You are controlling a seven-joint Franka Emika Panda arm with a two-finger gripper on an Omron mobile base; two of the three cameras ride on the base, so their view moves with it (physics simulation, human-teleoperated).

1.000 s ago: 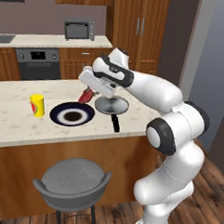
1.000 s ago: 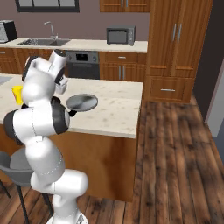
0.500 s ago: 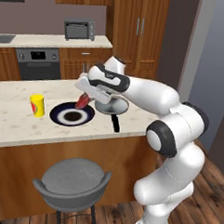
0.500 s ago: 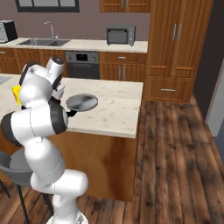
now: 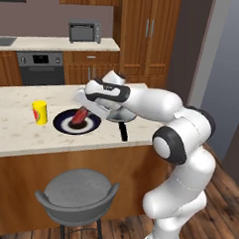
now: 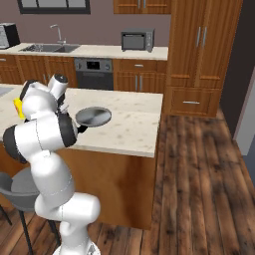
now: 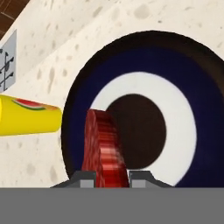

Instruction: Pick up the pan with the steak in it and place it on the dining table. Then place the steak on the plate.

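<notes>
Now, starting at the left of the dining table (image 5: pixel 21 136), a yellow can (image 5: pixel 39 112) stands just beside the plate (image 5: pixel 64 124), which lies flat on the beige top. My gripper (image 5: pixel 83 111) hangs over the plate's middle, its jaws narrow and clamped on the steak (image 5: pixel 80 117). In the hand view the steak (image 7: pixel 103 148) rises between my two fingertips (image 7: pixel 83 178), with the plate (image 7: pixel 192 100) spread beneath it and the yellow can (image 7: pixel 26 116) off to one side.

I judge the steak light and soft, likely to sag or slip if I squeeze it loosely, so a pinch across its thin width, as I have it, seems the right hold. Its long axis runs down out of my jaws toward the plate's centre, tilted a little to the left, lower end pointing at the plate; I cannot tell whether that end touches.

Further right, the pan (image 5: pixel 122 114) sits on the table just beside the plate, its black handle pointing toward the near edge. From the right base view the pan (image 6: pixel 93 116) looks empty.
</notes>
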